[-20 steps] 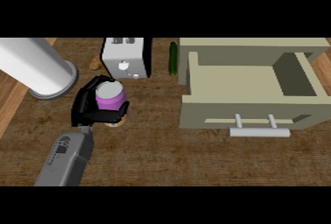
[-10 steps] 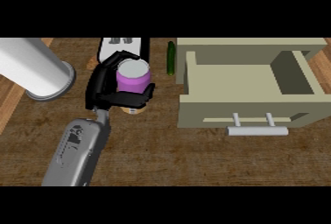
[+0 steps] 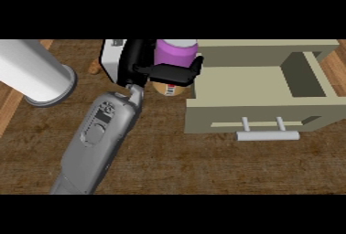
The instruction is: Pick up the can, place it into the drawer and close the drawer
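Note:
My left hand (image 3: 135, 61) is shut on the can (image 3: 174, 54), which is purple with a pale top and a tan lower end with a red mark. Its palm lies on the can's left side and its thumb wraps across the front. The can hangs lifted above the counter, right at the left wall of the open beige drawer (image 3: 256, 84). The drawer is pulled out toward me, with its grey bar handle (image 3: 267, 135) at the front. My right hand shows nowhere.
A big white cylinder (image 3: 34, 75) stands at the left. A white boxy appliance (image 3: 110, 57) sits behind my hand. The brown wooden counter (image 3: 202, 164) stretches in front of the drawer.
My left hand has risen with the can and carried it to the right and farther away, from in front of the appliance up to the drawer's left wall.

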Robot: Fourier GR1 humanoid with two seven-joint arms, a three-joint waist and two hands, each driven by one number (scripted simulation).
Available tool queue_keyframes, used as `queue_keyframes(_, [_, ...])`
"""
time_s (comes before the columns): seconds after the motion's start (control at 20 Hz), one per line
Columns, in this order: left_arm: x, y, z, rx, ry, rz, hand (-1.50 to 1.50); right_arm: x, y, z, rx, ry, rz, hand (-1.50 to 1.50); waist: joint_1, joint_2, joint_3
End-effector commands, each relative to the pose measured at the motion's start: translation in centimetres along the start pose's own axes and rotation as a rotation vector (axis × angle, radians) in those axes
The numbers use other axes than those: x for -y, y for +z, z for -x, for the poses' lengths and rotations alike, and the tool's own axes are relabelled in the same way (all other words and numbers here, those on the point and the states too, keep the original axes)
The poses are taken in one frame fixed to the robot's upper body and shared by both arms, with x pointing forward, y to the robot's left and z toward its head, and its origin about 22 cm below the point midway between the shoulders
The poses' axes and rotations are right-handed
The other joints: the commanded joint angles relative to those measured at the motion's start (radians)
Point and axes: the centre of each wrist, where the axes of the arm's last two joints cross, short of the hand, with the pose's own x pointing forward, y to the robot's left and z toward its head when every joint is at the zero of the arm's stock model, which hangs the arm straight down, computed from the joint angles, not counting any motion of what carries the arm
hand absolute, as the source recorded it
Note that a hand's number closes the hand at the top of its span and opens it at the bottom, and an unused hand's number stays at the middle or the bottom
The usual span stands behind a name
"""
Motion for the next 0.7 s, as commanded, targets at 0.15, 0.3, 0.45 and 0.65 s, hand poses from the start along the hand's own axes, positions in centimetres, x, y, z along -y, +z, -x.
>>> queue_keyframes(0.15, [4.0, -2.3, -3.4, 0.031, -0.021, 0.026, 1.5, -0.1, -0.6, 0.5, -0.006, -0.001, -0.006, -1.5, -0.002, 0.001, 0.0])
queue_keyframes(0.3, [5.6, -3.8, -5.5, 0.012, -0.03, 0.007, 1.5, 0.0, -1.0, 0.4, 0.0, -0.005, -0.002, -1.5, -0.007, 0.002, 0.0])
queue_keyframes(0.45, [6.6, -4.5, -5.5, -0.013, -0.031, -0.002, 1.5, 2.3, 0.0, -0.6, -0.001, -0.001, -0.012, -1.5, -0.02, 0.002, 0.001])
queue_keyframes(0.65, [7.9, -6.3, -7.1, -0.027, -0.056, -0.002, 1.5, -0.5, -0.5, 1.4, -0.002, -0.008, -0.017, -1.5, -0.026, 0.007, 0.001])
